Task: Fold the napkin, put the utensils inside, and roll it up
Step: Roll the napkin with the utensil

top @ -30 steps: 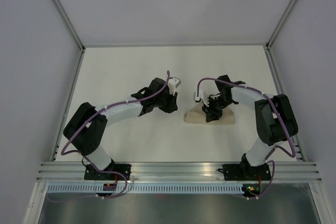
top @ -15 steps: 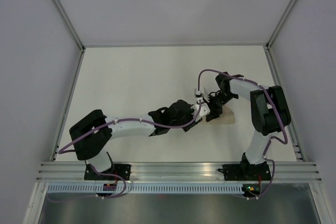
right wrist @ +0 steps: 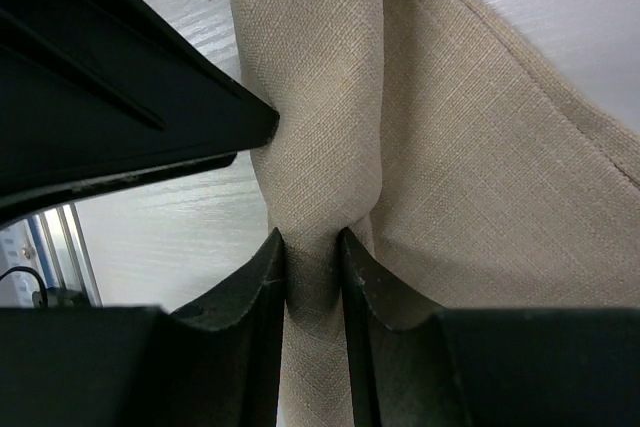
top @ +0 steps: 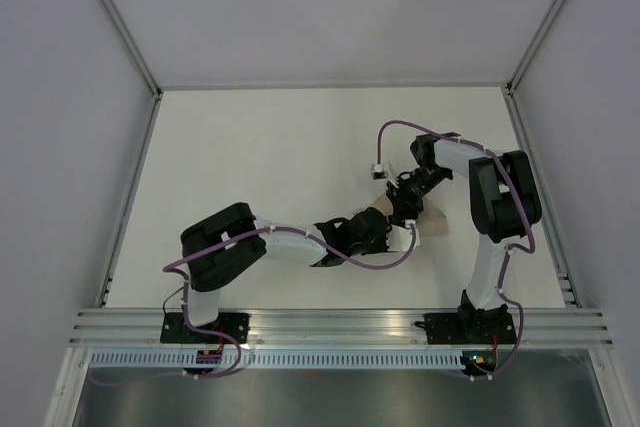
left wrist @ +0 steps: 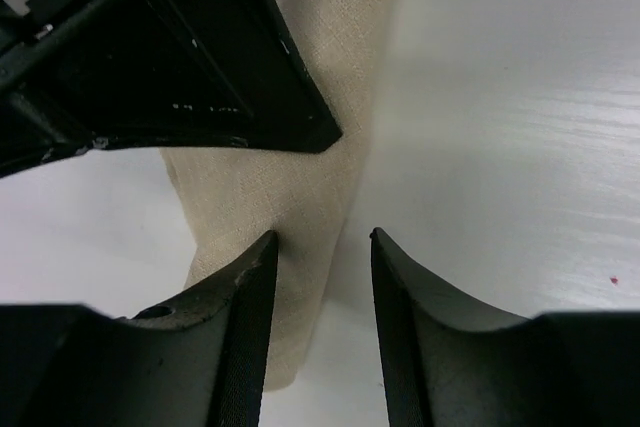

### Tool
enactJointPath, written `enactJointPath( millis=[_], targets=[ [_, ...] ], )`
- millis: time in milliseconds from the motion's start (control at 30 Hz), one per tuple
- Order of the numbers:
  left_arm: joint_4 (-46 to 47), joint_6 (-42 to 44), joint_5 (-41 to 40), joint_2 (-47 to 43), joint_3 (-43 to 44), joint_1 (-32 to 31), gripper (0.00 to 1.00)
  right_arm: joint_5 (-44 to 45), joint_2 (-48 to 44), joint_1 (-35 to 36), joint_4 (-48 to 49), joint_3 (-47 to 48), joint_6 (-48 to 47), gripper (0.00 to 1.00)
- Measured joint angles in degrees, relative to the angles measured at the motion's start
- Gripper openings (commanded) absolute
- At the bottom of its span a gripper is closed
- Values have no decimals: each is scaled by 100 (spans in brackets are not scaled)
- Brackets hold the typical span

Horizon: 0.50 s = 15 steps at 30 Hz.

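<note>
Right now, the right tool is seen narrowed onto a bunched ridge of the napkin, with cloth pinched between both fingertips. The left tool is held at a middling gap with nothing clamped. The napkin's long edge is run down between its fingers. The cloth is overlapped by one finger, and the other finger is set over bare surface. Whether that finger is pressed on the cloth cannot be told.

A black wedge of the other tool is seen in each wrist view, close beside the cloth. In the top view both tools are crowded together right of centre. The napkin is mostly hidden under them, and only tan bits are shown at either side.

Edges: a hemmed edge is seen slanting across the upper right of the right wrist view. A narrow end of the napkin is seen low in the left wrist view.

Room: the surface is bounded by grey walls on the left, right and far sides, and by a metal rail at the near side. The napkin is placed nearer the right wall than the left. The white surface is stretched wide to the left and toward the far wall.

Counted: one napkin, two arms, two tools, one purple cable per arm.
</note>
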Motion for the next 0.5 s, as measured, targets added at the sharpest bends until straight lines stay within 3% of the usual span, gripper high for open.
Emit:
enactJointPath(
  millis=[500],
  targets=[
    [188,743,-262,675,564,-52,48,-111,393,-52,-470,380,-20,7]
  ],
)
